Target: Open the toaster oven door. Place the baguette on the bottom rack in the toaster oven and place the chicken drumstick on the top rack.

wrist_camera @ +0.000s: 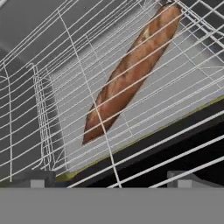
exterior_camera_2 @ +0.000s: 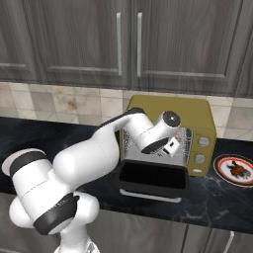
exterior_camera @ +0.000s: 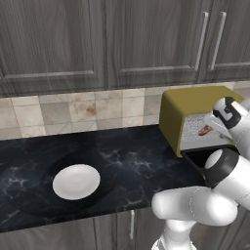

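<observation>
- The toaster oven point(exterior_camera: 188, 105) stands on the surface point(exterior_camera: 122, 151) against the back wall, at 3 o'clock in the left base view.
- The toaster oven door point(exterior_camera_2: 153, 179) hangs down open in front of the oven, toward the surface's front edge.
- The baguette point(wrist_camera: 131, 72) lies inside the oven on a wire rack point(wrist_camera: 65, 113); which rack I cannot tell.
- An empty plate point(exterior_camera: 76, 181) sits on the surface at 8 o'clock in the left base view, well apart from the oven.
- A second plate point(exterior_camera_2: 236, 169), carrying the chicken drumstick point(exterior_camera_2: 238, 170), sits just right of the oven, at 3 o'clock in the right base view.
</observation>
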Motion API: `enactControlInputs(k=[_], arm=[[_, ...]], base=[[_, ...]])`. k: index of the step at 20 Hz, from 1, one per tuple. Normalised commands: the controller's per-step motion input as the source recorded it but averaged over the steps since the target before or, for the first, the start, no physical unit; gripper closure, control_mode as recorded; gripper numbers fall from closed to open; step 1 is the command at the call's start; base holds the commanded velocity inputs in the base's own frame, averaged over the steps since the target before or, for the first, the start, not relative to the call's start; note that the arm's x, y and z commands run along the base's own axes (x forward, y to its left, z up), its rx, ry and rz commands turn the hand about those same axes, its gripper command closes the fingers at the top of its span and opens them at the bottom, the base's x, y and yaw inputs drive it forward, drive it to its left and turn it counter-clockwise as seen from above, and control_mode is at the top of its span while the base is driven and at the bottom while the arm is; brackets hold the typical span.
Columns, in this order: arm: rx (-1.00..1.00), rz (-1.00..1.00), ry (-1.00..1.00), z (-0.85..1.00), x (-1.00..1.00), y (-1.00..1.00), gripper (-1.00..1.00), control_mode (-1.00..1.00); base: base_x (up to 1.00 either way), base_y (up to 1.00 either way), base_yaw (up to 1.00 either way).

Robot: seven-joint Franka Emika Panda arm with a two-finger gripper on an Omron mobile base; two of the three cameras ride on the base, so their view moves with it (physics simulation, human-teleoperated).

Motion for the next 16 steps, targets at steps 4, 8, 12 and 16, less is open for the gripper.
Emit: enactControlInputs(k=[4, 8, 12, 16], arm=[[-0.11, 0.0, 0.19, -0.94, -0.45, -0.1, -1.0, -1.0], [-0.12, 0.0, 0.18, -0.94, -0.46, -0.08, -1.0, -1.0], [-0.11, 0.0, 0.14, -0.94, -0.5, -0.07, -1.0, -1.0], [-0.08, 0.0, 0.1, -0.94, -0.52, -0.06, -1.0, -1.0]], base=[[0.0, 0.0, 0.0], [0.0, 0.0, 0.0], [0.0, 0.0, 0.0], [0.0, 0.0, 0.0]])
